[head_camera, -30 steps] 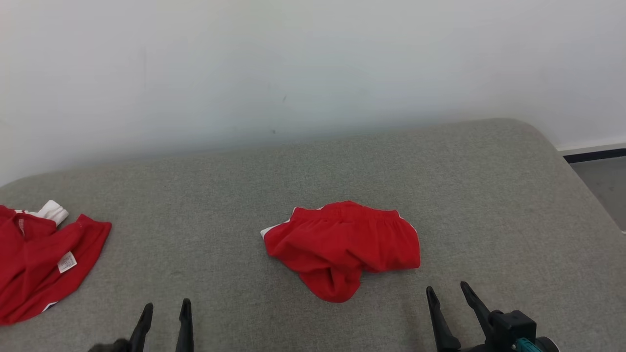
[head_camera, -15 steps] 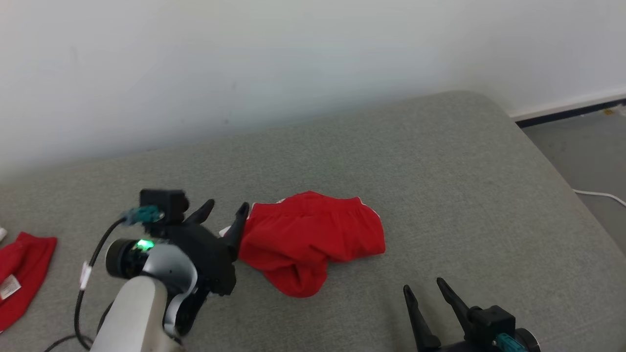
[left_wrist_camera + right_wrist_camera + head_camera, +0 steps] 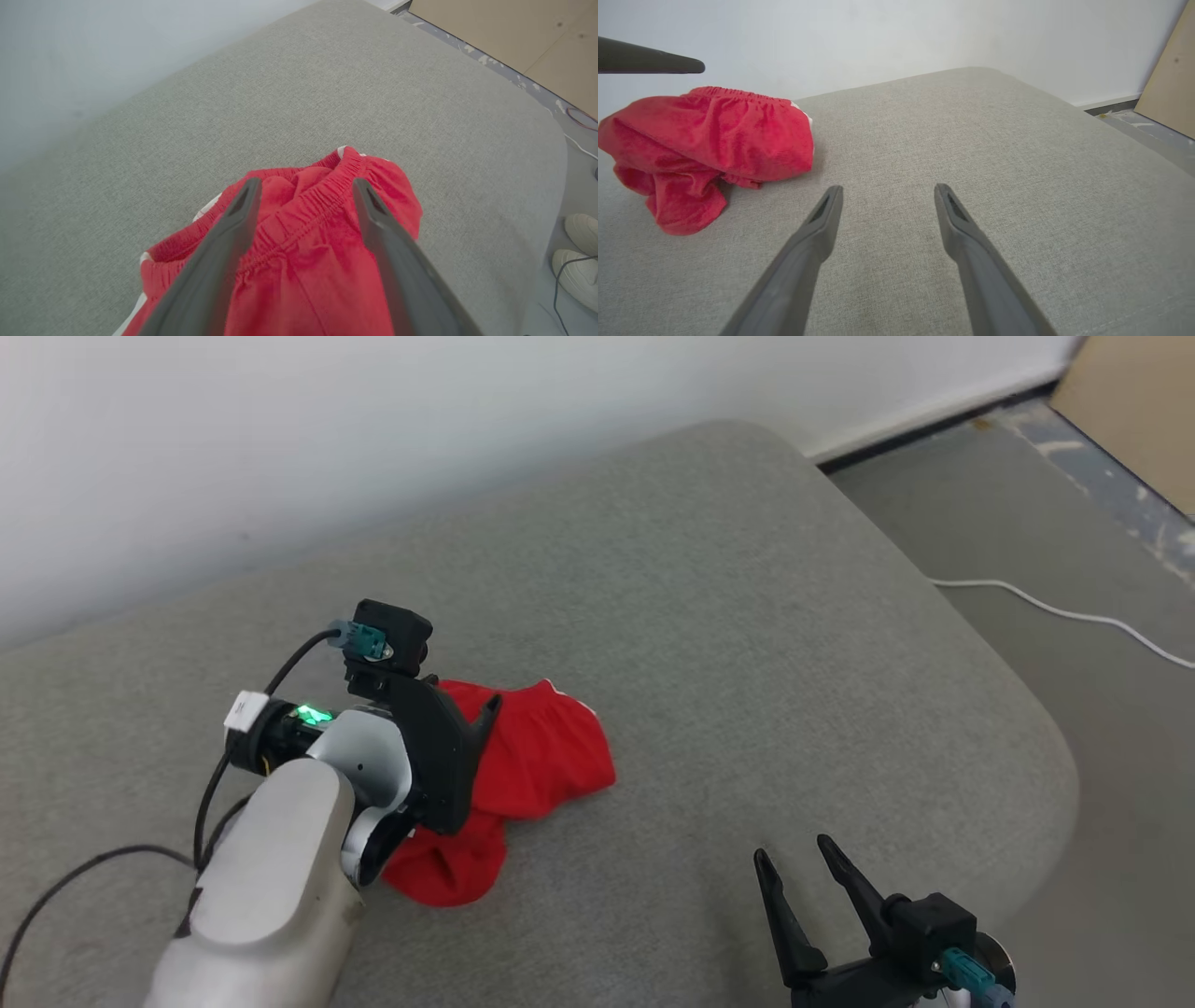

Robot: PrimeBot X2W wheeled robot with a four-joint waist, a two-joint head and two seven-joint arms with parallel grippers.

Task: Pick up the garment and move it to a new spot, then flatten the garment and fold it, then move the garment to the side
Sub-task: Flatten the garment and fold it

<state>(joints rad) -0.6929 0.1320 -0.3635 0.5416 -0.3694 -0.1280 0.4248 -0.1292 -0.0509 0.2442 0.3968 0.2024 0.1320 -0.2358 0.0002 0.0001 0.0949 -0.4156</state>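
Fingers [image 3: 233,228] of the left jaws stand spread wide and grasp nothing. Long, dark and tapered, they straddle the gathered elastic waistband of the red shorts [image 3: 303,252] from above. The left wrist view does not show whether their tips touch the cloth. In the right wrist view one of those fingertips [image 3: 668,64] hangs clear above the shorts [image 3: 714,135], its base cut off by the frame edge.

From the head view, the left wrist and its smooth silver forearm [image 3: 271,887] cover the near left part of the shorts [image 3: 551,756], so the full outline of the heap is hidden. A green light [image 3: 313,714] glows on the wrist, and a black cable [image 3: 56,887] trails from it out of frame.

The right jaws are also released and empty. Their fingers [image 3: 780,905] sit low over bare surface [image 3: 700,616], well apart from the shorts.

The shorts lie crumpled on the surface, well in from its rounded corner. They are soft, matte cloth with white trim at the side, and one leg bulges toward the near edge. The surface is padded and covered in grey woven fabric with a fine grain.

Beyond it are a plain white wall [image 3: 280,448], a grey floor [image 3: 1027,523] with a thin white cable [image 3: 1055,609], and a tan board [image 3: 1134,401] cut by the corner of the frame. Pale shoes [image 3: 579,252] show at the edge of the left wrist view, partly cut off.
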